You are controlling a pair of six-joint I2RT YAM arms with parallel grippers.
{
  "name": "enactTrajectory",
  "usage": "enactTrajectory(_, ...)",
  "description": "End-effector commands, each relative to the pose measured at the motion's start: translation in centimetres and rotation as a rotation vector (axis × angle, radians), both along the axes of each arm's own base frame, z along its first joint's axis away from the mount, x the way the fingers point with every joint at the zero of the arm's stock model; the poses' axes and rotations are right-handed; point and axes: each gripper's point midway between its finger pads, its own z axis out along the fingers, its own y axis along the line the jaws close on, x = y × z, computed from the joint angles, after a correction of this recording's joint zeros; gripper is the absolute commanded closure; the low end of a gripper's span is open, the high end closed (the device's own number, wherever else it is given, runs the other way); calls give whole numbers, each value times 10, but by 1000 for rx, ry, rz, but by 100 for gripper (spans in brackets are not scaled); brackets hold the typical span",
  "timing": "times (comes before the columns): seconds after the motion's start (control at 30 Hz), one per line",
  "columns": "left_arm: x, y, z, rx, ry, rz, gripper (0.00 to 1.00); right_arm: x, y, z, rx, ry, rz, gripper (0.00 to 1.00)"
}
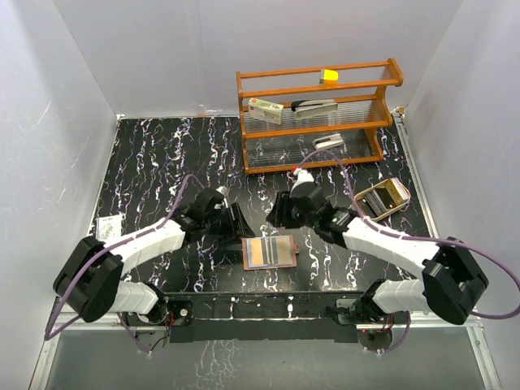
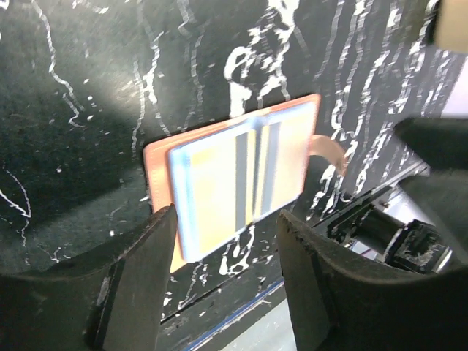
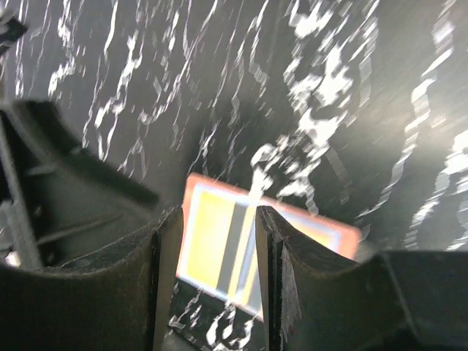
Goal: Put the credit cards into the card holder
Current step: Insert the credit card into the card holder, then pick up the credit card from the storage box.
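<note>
Left gripper (image 1: 236,219) and right gripper (image 1: 275,213) tilt down, spread and empty, beside the reddish card holder (image 2: 155,164) bearing glossy striped sleeves.

Credit cards (image 1: 270,251) lie in tray at right; left hand (image 1: 237,221), right hand (image 1: 275,215) hover just behind card holder.

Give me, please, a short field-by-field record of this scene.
holder: flat on table, near edge, centre
cards: in the tray
left claw: open, empty, hovering by holder
right claw: open, empty, hovering by holder
rack: far right
tray: right, nearer than rack
packet: left edge
</note>
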Motion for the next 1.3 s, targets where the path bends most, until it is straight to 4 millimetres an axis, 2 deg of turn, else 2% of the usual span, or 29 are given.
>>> enactTrajectory(0.0, 11, 1, 36, 18, -103, -24, 43, 43, -52, 32, -196, -148, -46, 57)
enactTrajectory(0.03, 12, 1, 42, 19, -114, -31, 40, 50, -62, 35, -218, -153, -49, 58)
enactTrajectory(0.13, 13, 1, 60, 12, -149, -52, 24, 70, -92, 43, -289, -171, -73, 58)
enactTrajectory(0.23, 14, 2, 78, 11, -190, -68, 15, 91, -140, 46, -446, -174, -161, 58)
enactTrajectory(0.3, 14, 4, 88, 14, -212, -77, 2, 100, -168, 46, -538, -175, -205, 58)
enactTrajectory(0.53, 10, 11, 103, 43, -257, -126, 1, 119, -247, 48, -829, -179, -318, 57)
enactTrajectory(0.77, 4, 18, 113, 76, -291, -186, 1, 133, -310, 48, -967, -134, -391, 57)
enactTrajectory(0.93, 3, 24, 120, 88, -335, -195, 1, 142, -339, 44, -1047, -93, -451, 56)
enactTrajectory(1.07, 3, 32, 123, 122, -369, -195, 1, 143, -368, 43, -1221, -28, -482, 56)
enactTrajectory(1.13, 4, 37, 125, 143, -394, -196, 1, 146, -375, 40, -1240, -13, -479, 56)
enactTrajectory(1.27, 5, 44, 127, 172, -442, -208, 1, 149, -386, 23, -1226, 31, -469, 55)
